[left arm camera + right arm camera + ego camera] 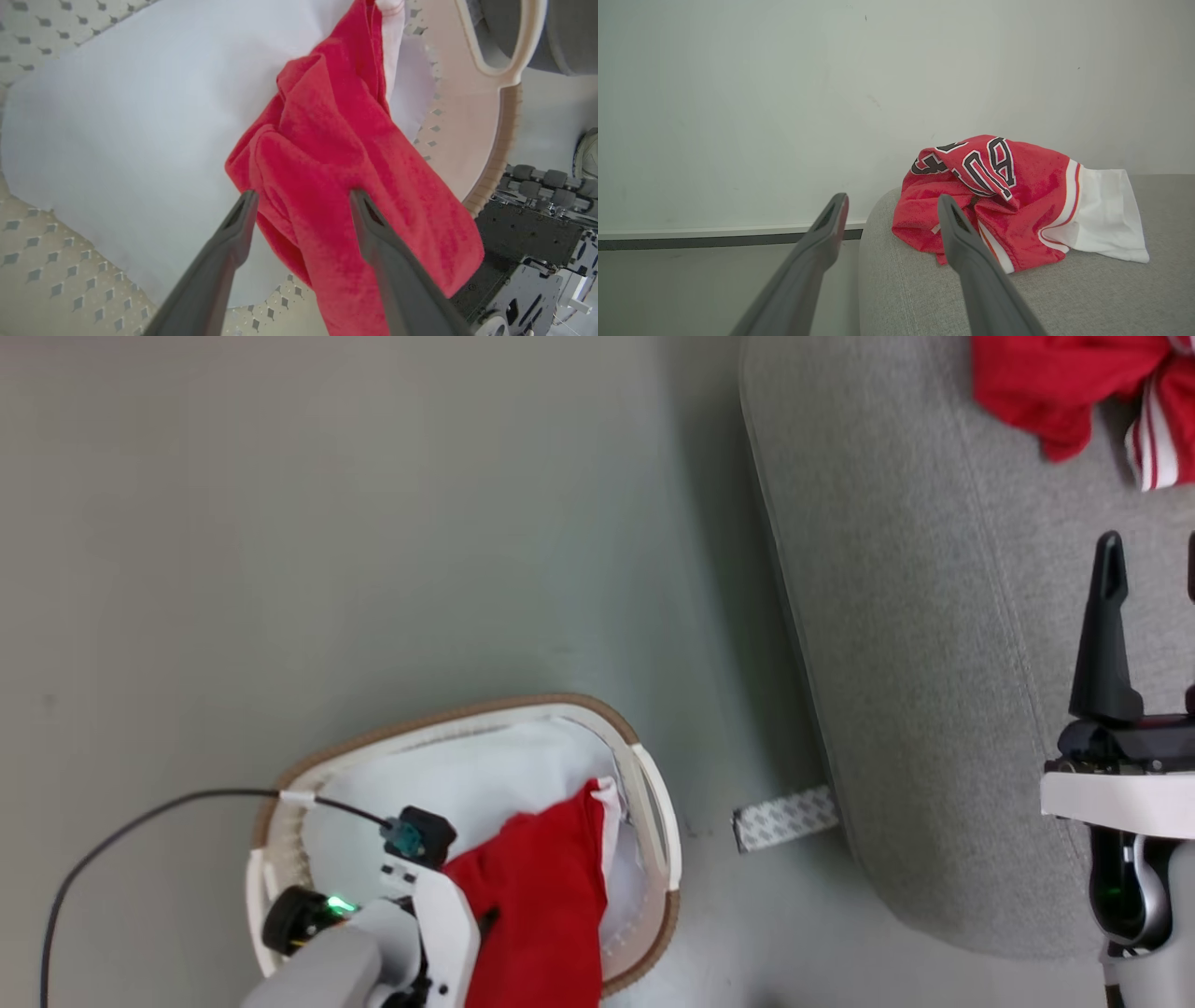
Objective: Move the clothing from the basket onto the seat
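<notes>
The white basket (644,775) with a brown rim stands on the floor at lower left. Inside lie a plain red piece of clothing (546,896) and a pale whitish piece (467,784). My left arm reaches down into the basket. In the left wrist view my left gripper (303,193) is open, its fingers either side of a fold of the red piece (336,140), above the whitish piece (140,116). A red jersey (1055,383) lies on the grey seat (896,663). My right gripper (1151,546) hangs open over the seat, short of the jersey (994,186).
A black cable (140,812) runs over the basket's rim to my left wrist. A strip of patterned tape (784,817) lies on the grey floor (373,523) between basket and seat. A pale wall with a dark baseboard (714,238) stands behind the seat.
</notes>
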Robot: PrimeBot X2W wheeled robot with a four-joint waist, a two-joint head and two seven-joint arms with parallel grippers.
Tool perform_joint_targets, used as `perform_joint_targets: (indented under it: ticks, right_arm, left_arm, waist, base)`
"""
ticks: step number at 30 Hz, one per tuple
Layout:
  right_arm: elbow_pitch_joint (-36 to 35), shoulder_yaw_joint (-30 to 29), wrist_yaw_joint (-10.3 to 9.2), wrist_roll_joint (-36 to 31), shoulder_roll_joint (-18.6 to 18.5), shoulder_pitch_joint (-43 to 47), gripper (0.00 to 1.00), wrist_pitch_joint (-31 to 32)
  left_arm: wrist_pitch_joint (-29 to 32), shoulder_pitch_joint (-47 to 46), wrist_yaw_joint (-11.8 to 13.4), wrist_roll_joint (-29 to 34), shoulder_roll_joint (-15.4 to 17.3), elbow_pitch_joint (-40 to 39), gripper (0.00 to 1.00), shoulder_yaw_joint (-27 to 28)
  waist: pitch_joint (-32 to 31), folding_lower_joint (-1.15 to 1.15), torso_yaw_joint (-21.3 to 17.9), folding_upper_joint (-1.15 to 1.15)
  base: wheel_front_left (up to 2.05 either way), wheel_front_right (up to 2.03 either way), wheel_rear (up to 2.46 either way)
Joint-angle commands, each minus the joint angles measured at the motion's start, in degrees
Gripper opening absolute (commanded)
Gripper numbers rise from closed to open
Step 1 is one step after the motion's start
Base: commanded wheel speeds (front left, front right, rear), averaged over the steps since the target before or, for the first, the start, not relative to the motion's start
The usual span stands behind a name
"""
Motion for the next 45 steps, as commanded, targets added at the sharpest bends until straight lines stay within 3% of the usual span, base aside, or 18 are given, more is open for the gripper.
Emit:
perform_joint_targets:
  ticks: [1,15,23,24,26,27,36,45]
  right_arm:
    - [-0.4,0.2,-0.13,-0.5,0.3,-1.1,1.00,0.0]
    - [-0.1,3.1,-0.13,1.7,1.3,-4.3,1.00,0.0]
    - [0.5,2.9,-0.13,3.8,1.3,-4.0,1.00,0.0]
    - [0.6,2.8,-0.13,3.9,1.3,-3.8,1.00,0.0]
    - [0.8,2.8,-0.13,4.1,1.3,-3.8,1.00,0.0]
    - [0.9,2.8,-0.13,4.2,1.3,-3.9,1.00,0.0]
    - [1.1,2.6,-0.13,3.8,1.3,-3.8,1.00,0.0]
    - [1.3,1.5,-0.13,1.7,1.2,-2.8,1.00,0.0]
  left_arm:
    - [1.4,-0.9,0.1,-1.7,0.7,0.7,1.00,-0.8]
    - [14.9,-6.4,0.1,-16.6,5.0,-3.7,1.00,-12.0]
    - [16.4,-7.1,0.1,-21.2,5.6,-4.8,1.00,-17.0]
    - [16.5,-7.1,0.1,-21.7,5.7,-4.9,0.64,-17.6]
    - [16.1,-7.6,0.1,-21.9,6.2,-5.1,0.08,-19.3]
    - [15.7,-7.8,0.1,-22.3,6.4,-5.2,0.00,-19.8]
    - [12.7,-9.1,0.1,-24.6,6.8,-5.5,0.00,-23.0]
    - [6.9,-8.7,0.1,-26.7,4.2,-4.1,0.00,-24.2]
  waist:
    - [2.5,-0.01,-1.3,0.00]
    - [10.4,-0.01,-4.3,0.00]
    - [11.7,-0.01,-4.7,0.00]
    - [11.7,-0.01,-4.7,0.00]
    - [11.6,-0.01,-4.8,0.00]
    - [11.6,-0.01,-4.8,0.00]
    - [10.1,-0.01,-4.7,0.00]
    - [4.3,-0.01,-2.4,0.00]
  base:
    - [0.00,0.00,0.00]
    - [0.00,0.00,0.00]
    - [0.00,0.00,0.00]
    - [0.00,0.00,0.00]
    - [0.00,0.00,0.00]
    - [0.00,0.00,0.00]
    - [0.00,0.00,0.00]
    - [0.00,0.00,0.00]
